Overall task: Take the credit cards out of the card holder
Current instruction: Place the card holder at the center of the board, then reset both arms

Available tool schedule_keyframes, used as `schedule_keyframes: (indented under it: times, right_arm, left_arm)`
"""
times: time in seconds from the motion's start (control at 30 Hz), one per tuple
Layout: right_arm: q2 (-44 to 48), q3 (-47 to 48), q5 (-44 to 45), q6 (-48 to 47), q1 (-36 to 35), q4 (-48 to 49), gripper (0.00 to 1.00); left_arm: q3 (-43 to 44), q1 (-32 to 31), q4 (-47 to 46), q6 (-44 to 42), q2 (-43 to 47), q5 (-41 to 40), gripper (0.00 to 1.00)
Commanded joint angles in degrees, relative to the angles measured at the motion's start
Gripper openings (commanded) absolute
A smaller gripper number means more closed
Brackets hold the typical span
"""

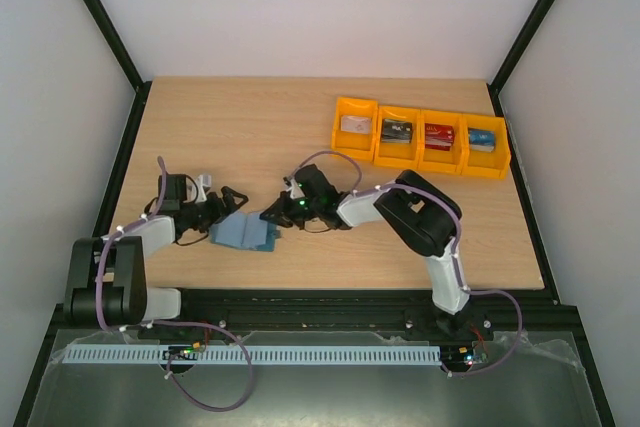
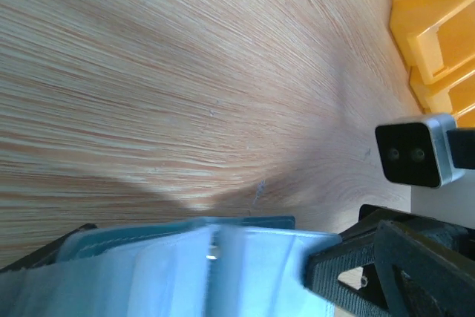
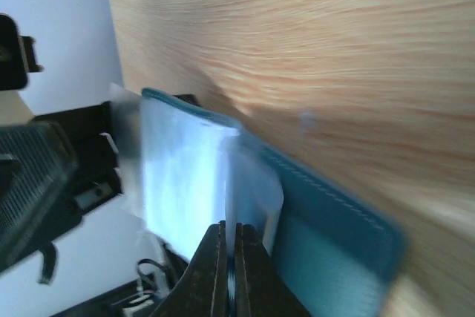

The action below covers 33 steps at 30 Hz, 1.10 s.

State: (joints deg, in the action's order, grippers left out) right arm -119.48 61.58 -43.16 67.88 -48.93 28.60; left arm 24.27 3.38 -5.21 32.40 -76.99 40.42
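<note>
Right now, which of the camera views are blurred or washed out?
Top external: sharp, evenly lit. Left wrist: the card holder is blurred, too close to the lens. Right wrist: its pale pocket glares white; the right claw tips are soft.

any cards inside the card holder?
Only pale blue pockets show inside the card holder, one layer pinched by the right gripper; no card visible. Pocket interiors are covered, so cannot rule one out.

Both my arms are stretched out low, wrists pointing at each other. Right gripper (image 3: 229, 231) has its fingers pinched almost together on the card holder's (image 1: 245, 234) pale inner flap, and left gripper (image 1: 222, 213) is wide open at the opposite edge.
</note>
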Motion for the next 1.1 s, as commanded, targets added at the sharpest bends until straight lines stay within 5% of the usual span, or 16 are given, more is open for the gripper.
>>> schedule_keyframes:
  times: [0.0,0.43,0.63,0.8,0.93,1.07]
  right_arm:
    - [7.83,-5.26,0.34,-6.95,4.98,-4.61,0.02]
    - [15.42,-6.89,1.96,-26.71,12.37,-29.88,0.02]
    - [17.6,-0.19,10.62,-34.08,12.81,-40.0,0.41]
    - [24.7,6.12,18.8,-42.24,14.39,-47.57,1.0]
    - [34.61,6.65,25.98,-46.81,17.61,-47.67,0.99]
    - [46.89,-1.49,30.53,-45.64,26.96,-35.67,0.99]
  left_arm:
    - [0.76,1.85,1.38,-1.9,2.43,-0.88,0.99]
    - [2.9,2.22,2.75,-8.47,5.19,-2.75,0.99]
    - [5.8,2.69,4.19,-16.66,7.09,-7.01,0.99]
    - [9.64,2.77,4.93,-21.91,7.26,-11.68,0.99]
    - [11.24,2.71,2.81,-24.13,7.38,-15.11,0.99]
    - [11.16,2.78,-4.31,-25.15,6.64,-20.51,0.99]
